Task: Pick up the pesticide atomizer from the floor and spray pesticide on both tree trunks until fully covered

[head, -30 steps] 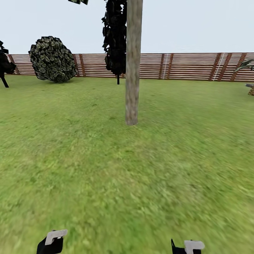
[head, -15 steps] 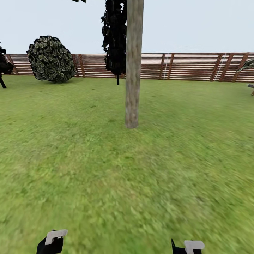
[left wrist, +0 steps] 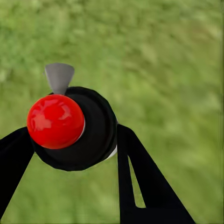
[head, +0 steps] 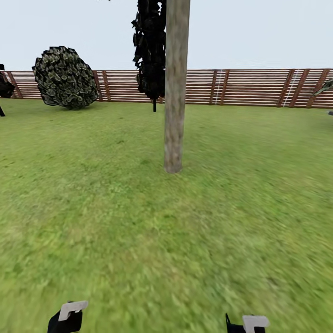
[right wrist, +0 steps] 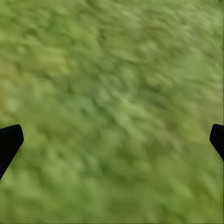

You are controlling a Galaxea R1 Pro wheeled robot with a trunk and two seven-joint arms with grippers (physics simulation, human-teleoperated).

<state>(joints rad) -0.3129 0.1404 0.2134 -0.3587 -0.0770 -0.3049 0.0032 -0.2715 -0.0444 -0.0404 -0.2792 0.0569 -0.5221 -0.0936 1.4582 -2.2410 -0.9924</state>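
Lawn of the garden runs wide and green to a brown slatted fence across the back. One tree trunk stands straight ahead mid-lawn, bare mottled bark, dark foliage hanging just behind it. Round dark bush sits at the fence, far left. Left gripper is clamped on the pesticide atomizer, black body between the dark fingers, red knob facing the wrist camera, over grass. Right gripper is spread wide, its two tips far apart, holding nothing.
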